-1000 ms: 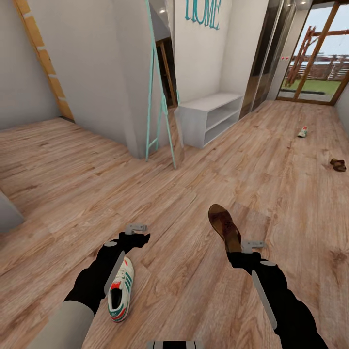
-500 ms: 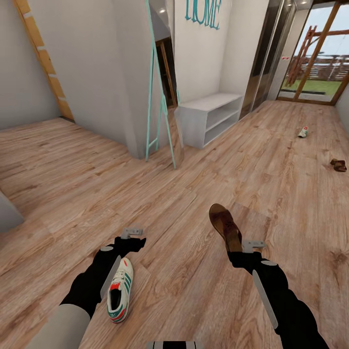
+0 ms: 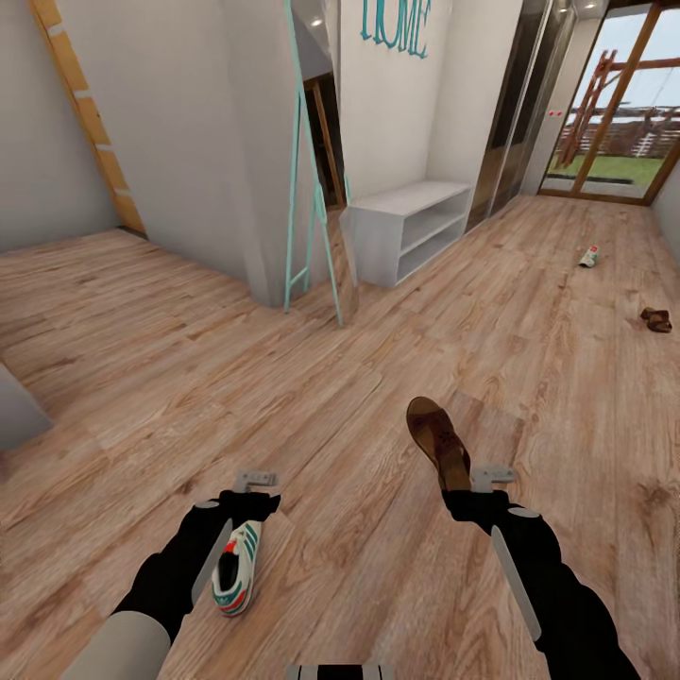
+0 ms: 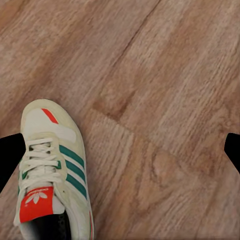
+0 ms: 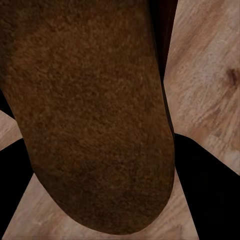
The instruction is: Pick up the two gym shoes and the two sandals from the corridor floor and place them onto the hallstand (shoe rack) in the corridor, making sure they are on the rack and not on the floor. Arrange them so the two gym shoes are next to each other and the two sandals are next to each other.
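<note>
Corridor floor (image 3: 378,312): light brown wood-grain planks, knots and seams plain; every shoe in sight is off the rack.
Hallstand (image 3: 406,229): low pale grey-white unit, flat top, open shelf rows; top and shelves look bare. Stands well ahead by the wall.
Progress: early, by my reading. Nothing racked; all four shoes yet to be placed and paired.
Near gym shoe (image 3: 236,562): cream-white lace-up, green side stripes, red-orange tongue. Lies on the floor under the left gripper (image 3: 257,480); left wrist view has it off to one side of the jaws, which stand wide apart, untouched.
Near sandal (image 3: 437,442): dark brown, long flat oval, suede-like nap in the right wrist view. Right gripper (image 3: 491,477) has its jaws clamped on the heel end, toe pointing away from the robot.
Far gym shoe (image 3: 590,256): small, pale, on the floor near the glass door.
Far sandal (image 3: 656,319): small brown shape on the floor, well apart from the rack.
</note>
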Controlling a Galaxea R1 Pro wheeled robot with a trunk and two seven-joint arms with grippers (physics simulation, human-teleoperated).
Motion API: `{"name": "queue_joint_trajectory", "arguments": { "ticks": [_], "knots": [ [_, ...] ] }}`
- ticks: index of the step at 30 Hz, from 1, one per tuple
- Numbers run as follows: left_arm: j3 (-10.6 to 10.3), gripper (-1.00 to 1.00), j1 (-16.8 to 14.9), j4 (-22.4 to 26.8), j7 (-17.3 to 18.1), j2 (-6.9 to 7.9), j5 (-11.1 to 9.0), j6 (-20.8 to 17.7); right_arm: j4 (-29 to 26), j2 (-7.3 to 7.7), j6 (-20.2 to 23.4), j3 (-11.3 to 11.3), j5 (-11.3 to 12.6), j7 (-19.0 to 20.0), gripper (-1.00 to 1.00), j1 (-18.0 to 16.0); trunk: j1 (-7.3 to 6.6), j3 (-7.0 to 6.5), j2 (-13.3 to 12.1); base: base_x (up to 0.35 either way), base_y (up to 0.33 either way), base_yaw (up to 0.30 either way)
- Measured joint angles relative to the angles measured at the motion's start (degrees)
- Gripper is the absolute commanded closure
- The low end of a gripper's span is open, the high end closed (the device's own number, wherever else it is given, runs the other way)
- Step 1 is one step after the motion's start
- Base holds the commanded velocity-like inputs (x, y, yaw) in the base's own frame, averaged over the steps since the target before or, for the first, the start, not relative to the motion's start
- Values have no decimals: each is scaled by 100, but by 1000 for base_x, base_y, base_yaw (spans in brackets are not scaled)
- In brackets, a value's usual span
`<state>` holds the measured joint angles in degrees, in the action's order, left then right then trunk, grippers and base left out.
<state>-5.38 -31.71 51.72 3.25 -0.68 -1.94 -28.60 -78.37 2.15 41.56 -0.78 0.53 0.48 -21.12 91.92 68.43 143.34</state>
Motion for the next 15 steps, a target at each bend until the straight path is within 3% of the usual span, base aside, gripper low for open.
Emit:
{"name": "queue_joint_trajectory", "arguments": {
  "ticks": [7,15],
  "knots": [
    [0,-100,0,-10,2,2,2,0,4,-2,0,0,-2,0,100,2,2,0,0,-237,0,0],
    [-8,-100,0,-11,5,-2,1,8,0,-4,0,1,3,0,100,-2,0,0,0,-49,0,0]
  ]
}}
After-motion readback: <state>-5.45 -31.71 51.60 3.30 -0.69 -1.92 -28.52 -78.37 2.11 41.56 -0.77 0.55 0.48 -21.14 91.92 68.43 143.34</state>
